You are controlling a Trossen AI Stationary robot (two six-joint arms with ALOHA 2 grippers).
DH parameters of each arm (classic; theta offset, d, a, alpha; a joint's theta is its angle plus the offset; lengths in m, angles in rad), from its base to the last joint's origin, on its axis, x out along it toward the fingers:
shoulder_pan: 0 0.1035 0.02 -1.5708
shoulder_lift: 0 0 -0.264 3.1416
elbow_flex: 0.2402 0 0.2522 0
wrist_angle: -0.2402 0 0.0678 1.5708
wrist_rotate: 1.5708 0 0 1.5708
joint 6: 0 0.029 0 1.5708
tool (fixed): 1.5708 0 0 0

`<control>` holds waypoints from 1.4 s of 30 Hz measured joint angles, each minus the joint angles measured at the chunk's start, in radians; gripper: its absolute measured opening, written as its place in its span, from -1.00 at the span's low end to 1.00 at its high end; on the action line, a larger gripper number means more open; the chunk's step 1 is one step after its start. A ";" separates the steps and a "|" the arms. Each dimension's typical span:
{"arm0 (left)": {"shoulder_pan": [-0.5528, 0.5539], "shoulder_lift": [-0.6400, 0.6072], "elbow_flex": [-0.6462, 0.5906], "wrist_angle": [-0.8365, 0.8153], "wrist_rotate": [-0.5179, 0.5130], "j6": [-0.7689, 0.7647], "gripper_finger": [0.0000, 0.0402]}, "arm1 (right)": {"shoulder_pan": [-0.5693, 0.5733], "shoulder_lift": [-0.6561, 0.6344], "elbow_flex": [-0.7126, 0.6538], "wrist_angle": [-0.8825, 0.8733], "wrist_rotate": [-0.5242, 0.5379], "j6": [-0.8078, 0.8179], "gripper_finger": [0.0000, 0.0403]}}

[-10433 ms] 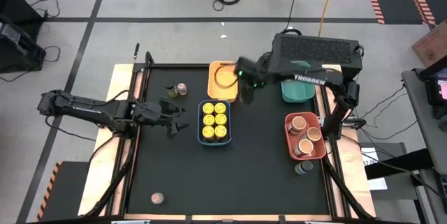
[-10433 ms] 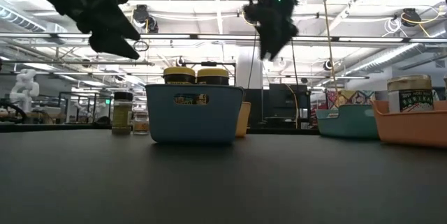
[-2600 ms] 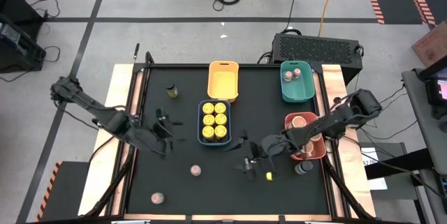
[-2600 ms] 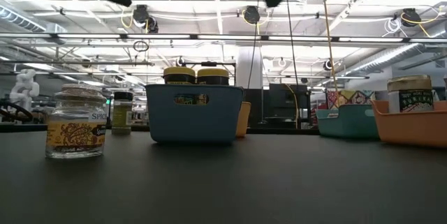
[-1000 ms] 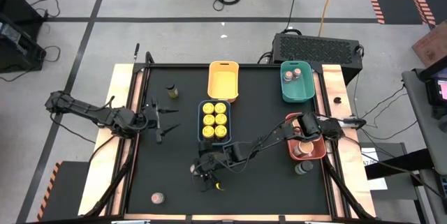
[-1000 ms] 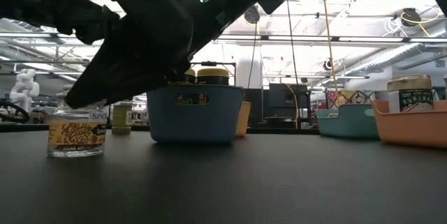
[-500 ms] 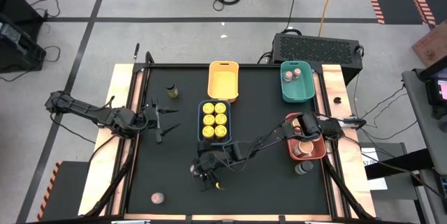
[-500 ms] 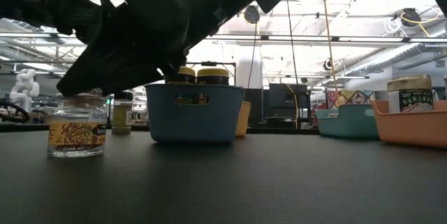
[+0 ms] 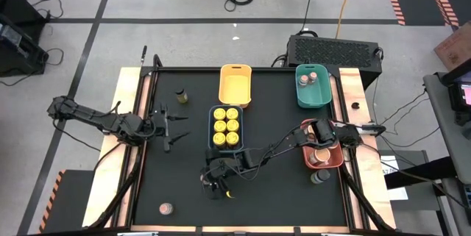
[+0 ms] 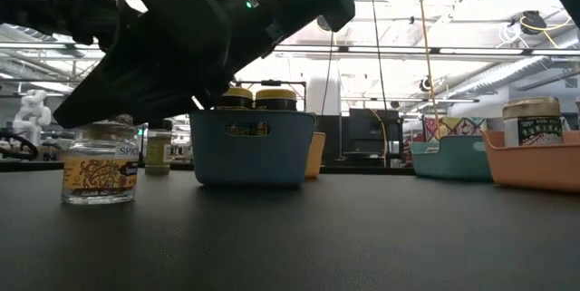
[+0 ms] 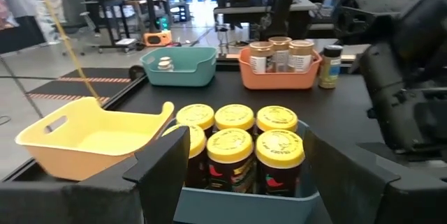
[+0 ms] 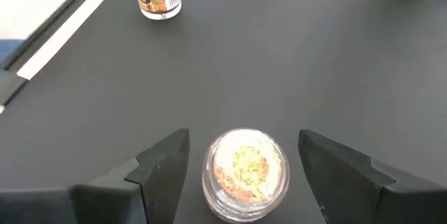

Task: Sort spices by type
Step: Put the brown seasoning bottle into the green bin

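A small glass spice jar (image 12: 244, 172) with a pale lid stands upright on the black table; it also shows in the low view (image 10: 98, 166). My right gripper (image 12: 244, 144) hangs over it, open, one finger on each side with a gap to the jar; in the high view it is near the table's middle front (image 9: 214, 182). My left gripper (image 9: 175, 126) is open and empty at the table's left, facing the blue tray (image 9: 237, 145) that holds several yellow-lidded jars (image 11: 232, 144).
An empty yellow tray (image 9: 235, 84) and a green tray (image 9: 302, 96) holding two jars stand at the far edge. A red tray (image 9: 304, 148) of tubs is at the right, with a dark-lidded jar (image 9: 319, 176) beside it. Loose jars stand at the far left (image 9: 181, 97) and near left (image 9: 165, 208).
In the low view my right gripper has shifted a little over the glass jar. The jar has stayed where it stood.
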 joint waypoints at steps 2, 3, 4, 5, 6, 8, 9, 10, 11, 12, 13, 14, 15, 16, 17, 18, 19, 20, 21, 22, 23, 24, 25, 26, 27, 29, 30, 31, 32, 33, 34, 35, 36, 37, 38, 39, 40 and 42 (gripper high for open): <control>0.000 0.000 0.000 0.000 0.023 0.001 0.40 | -0.001 0.000 0.002 -0.019 0.000 0.008 0.30; 0.000 0.000 0.000 0.000 0.025 0.001 0.40 | -0.002 0.000 0.002 -0.023 0.000 0.011 0.30; 0.000 0.000 0.000 0.000 0.025 0.001 0.40 | -0.001 0.000 0.002 -0.026 0.002 0.013 0.30; 0.000 0.000 0.000 0.000 0.024 0.001 0.40 | -0.001 0.000 0.002 -0.026 0.005 0.014 0.30; 0.000 0.000 0.000 0.000 0.024 0.001 0.40 | -0.001 0.000 0.002 -0.025 0.006 0.015 0.30; 0.000 0.000 0.000 0.000 0.024 0.001 0.40 | -0.001 0.000 0.002 -0.031 0.006 0.017 0.30; 0.000 0.000 0.000 0.000 0.024 0.001 0.40 | 0.000 0.000 0.002 -0.037 0.006 0.016 0.30; 0.000 0.000 0.000 0.000 0.024 0.001 0.40 | 0.001 0.000 0.002 -0.044 0.007 0.016 0.30; 0.000 0.000 0.000 0.000 0.024 0.001 0.40 | 0.004 0.000 0.001 -0.048 0.011 0.016 0.30; 0.000 0.000 0.000 0.000 0.024 0.001 0.40 | 0.007 0.000 0.000 -0.049 0.013 0.014 0.30; 0.000 0.000 0.000 0.000 0.024 0.001 0.40 | 0.008 0.001 0.000 -0.051 0.016 0.012 0.30; 0.000 0.000 0.000 0.000 0.024 0.001 0.40 | 0.010 0.001 0.000 -0.053 0.019 0.011 0.30; 0.000 0.000 0.000 0.000 0.024 0.001 0.40 | 0.012 0.001 0.000 -0.055 0.019 0.013 0.30; 0.000 0.000 0.000 0.000 0.024 0.001 0.40 | 0.015 0.001 -0.001 -0.057 0.019 0.014 0.30; 0.000 0.000 0.000 0.000 0.024 0.001 0.40 | 0.019 0.004 -0.003 -0.064 0.021 0.015 0.30; 0.000 0.000 0.000 0.000 0.023 0.001 0.40 | 0.021 0.007 -0.005 -0.072 0.021 0.017 0.30; 0.000 0.000 0.000 0.000 0.023 0.001 0.40 | 0.023 0.011 -0.007 -0.076 0.021 0.018 0.30; 0.000 0.000 0.000 0.000 0.023 0.002 0.40 | 0.023 0.013 -0.008 -0.079 0.020 0.019 0.30; 0.000 0.000 0.000 0.000 0.023 0.002 0.40 | 0.023 0.013 -0.008 -0.077 0.021 0.021 0.30; 0.000 0.000 0.000 0.000 0.023 0.002 0.40 | 0.022 0.013 -0.008 -0.068 0.023 0.021 0.30; 0.000 0.000 0.000 0.000 0.022 0.002 0.40 | 0.021 0.010 -0.006 -0.060 0.023 0.021 0.30; 0.000 0.000 0.000 0.000 0.022 0.002 0.40 | 0.021 0.009 -0.005 -0.051 0.026 0.020 0.30; 0.000 0.000 0.000 0.000 0.022 0.002 0.40 | 0.021 0.009 -0.005 -0.045 0.026 0.019 0.30; 0.000 0.000 0.000 0.000 0.021 0.002 0.40 | 0.021 0.009 -0.005 -0.038 0.028 0.016 0.30; 0.000 0.000 0.000 0.000 0.021 0.002 0.40 | 0.021 0.009 -0.005 -0.029 0.026 0.014 0.30; 0.000 0.000 0.000 0.000 0.021 0.002 0.40 | 0.021 0.009 -0.004 -0.019 0.026 0.012 0.30; 0.000 0.000 0.000 0.000 0.021 0.002 0.40 | 0.021 0.008 -0.004 -0.017 0.026 0.012 0.30; 0.000 0.000 0.000 0.000 0.021 0.002 0.40 | 0.021 0.008 -0.004 -0.017 0.026 0.011 0.30; 0.000 0.000 0.000 0.000 0.021 0.002 0.40 | 0.021 0.008 -0.004 -0.019 0.026 0.009 0.30; 0.000 0.000 0.001 0.000 0.021 0.002 0.40 | 0.021 0.008 -0.004 -0.019 0.026 0.009 0.30; 0.000 0.000 0.001 0.000 0.021 0.002 0.40 | 0.021 0.008 -0.004 -0.018 0.026 0.009 0.30; 0.000 0.000 0.001 0.000 0.021 0.002 0.40 | 0.021 0.008 -0.004 -0.016 0.026 0.009 0.30; 0.000 0.000 0.001 0.000 0.021 0.002 0.40 | 0.021 0.007 -0.004 -0.015 0.027 0.010 0.30; 0.000 0.000 0.001 0.000 0.021 0.002 0.40 | 0.021 0.007 -0.004 -0.016 0.026 0.010 0.30; 0.000 0.000 0.001 0.000 0.021 0.002 0.40 | 0.021 0.007 -0.004 -0.016 0.027 0.009 0.30; 0.000 0.000 0.001 0.000 0.021 0.002 0.40 | 0.021 0.007 -0.004 -0.015 0.027 0.008 0.30; 0.000 0.000 0.001 0.000 0.021 0.002 0.40 | 0.021 0.007 -0.004 -0.013 0.027 0.008 0.30; 0.000 0.000 0.001 0.000 0.021 0.002 0.40 | 0.021 0.007 -0.004 -0.001 0.027 0.008 0.30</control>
